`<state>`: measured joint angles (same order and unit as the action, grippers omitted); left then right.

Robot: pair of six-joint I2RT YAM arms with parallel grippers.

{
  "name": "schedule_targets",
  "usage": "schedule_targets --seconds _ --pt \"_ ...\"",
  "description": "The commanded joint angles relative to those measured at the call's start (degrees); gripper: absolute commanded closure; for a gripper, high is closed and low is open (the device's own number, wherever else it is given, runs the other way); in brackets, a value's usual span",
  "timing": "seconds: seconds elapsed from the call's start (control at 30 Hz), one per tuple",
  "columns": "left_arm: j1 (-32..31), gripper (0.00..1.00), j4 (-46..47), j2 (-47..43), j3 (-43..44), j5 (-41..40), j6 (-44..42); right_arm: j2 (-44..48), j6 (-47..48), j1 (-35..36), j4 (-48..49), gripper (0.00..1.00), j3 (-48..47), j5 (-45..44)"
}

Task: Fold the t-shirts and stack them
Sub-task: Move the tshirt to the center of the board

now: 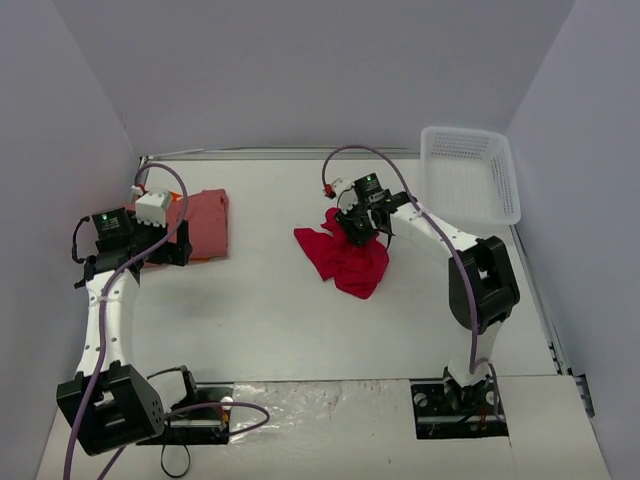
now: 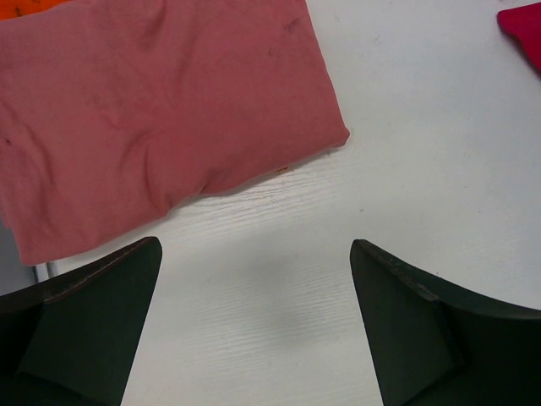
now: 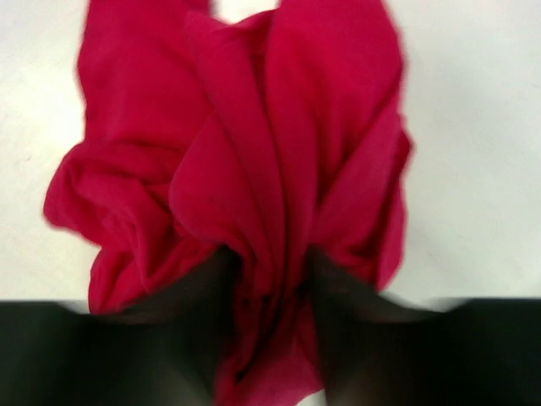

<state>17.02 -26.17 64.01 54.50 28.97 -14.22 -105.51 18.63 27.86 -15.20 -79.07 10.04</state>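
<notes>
We judge the job roughly two thirds done. The salmon pink t-shirt lies folded flat near the far left corner of the worktop. It sits on top of an orange t-shirt, of which only a sliver shows, so two of the three look folded and stacked. The red t-shirt is a crumpled heap right of the worktop's centre, well apart from that stack, and has yet to be spread, folded and carried over. The white mesh basket stands at the far right corner and looks empty from above. The overhead view gives us this layout but hides both tools' jaws. The left wrist view shows the left tool spread wide, holding nothing, over bare worktop just beside the pink shirt's near edge. It also shows just a small bit of the orange cloth. The right wrist view, somewhat blurred, shows the right tool with its jaws narrow and a ridge of red cloth bunched between them. We take that for a pinch on the shirt, though how firm it is we cannot tell.
</notes>
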Motion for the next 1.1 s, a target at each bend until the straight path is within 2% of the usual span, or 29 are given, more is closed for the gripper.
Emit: schedule_targets --seconds 0.0,0.07,0.23,0.37,0.53,0.63,0.67,0.73,1.07 --pt "0.39 0.06 -0.28 -1.25 0.17 1.97 0.60 0.66 3.85 0.62 -6.49 0.54 -3.27 10.24" --pt "0.39 0.06 -0.37 -1.17 0.17 2.49 0.51 0.66 5.36 0.53 -10.19 0.28 -4.60 12.27" --pt "0.47 0.06 -0.46 -0.99 0.26 3.02 0.16 3.64 4.57 -2.89 -10.11 0.25 -8.19 9.48" --pt "0.39 0.06 -0.37 -0.82 0.17 3.20 0.16 3.48 3.87 -8.85 -9.85 0.19 -11.54 8.41" --pt "0.39 0.06 -0.28 -1.08 -0.10 3.11 -0.20 -1.01 1.93 -13.97 -9.23 0.26 -14.18 7.54" --pt "0.39 0.06 -0.28 -1.25 -0.10 3.19 -0.11 -4.69 0.70 -16.07 -8.97 0.38 -15.59 7.01" --pt "0.39 0.06 -0.37 -1.34 -0.10 3.20 -0.02 -6.35 0.01 -16.43 -8.79 0.47 -15.85 6.05" --pt "0.39 0.06 -0.37 -1.34 -0.01 3.11 -0.02 -7.94 -0.18 -17.30 -8.79 0.53 -16.82 5.69" --pt "0.39 0.06 -0.46 -1.69 -0.01 2.93 -0.02 -12.70 -2.11 -19.06 -7.65 0.56 -18.75 1.65"
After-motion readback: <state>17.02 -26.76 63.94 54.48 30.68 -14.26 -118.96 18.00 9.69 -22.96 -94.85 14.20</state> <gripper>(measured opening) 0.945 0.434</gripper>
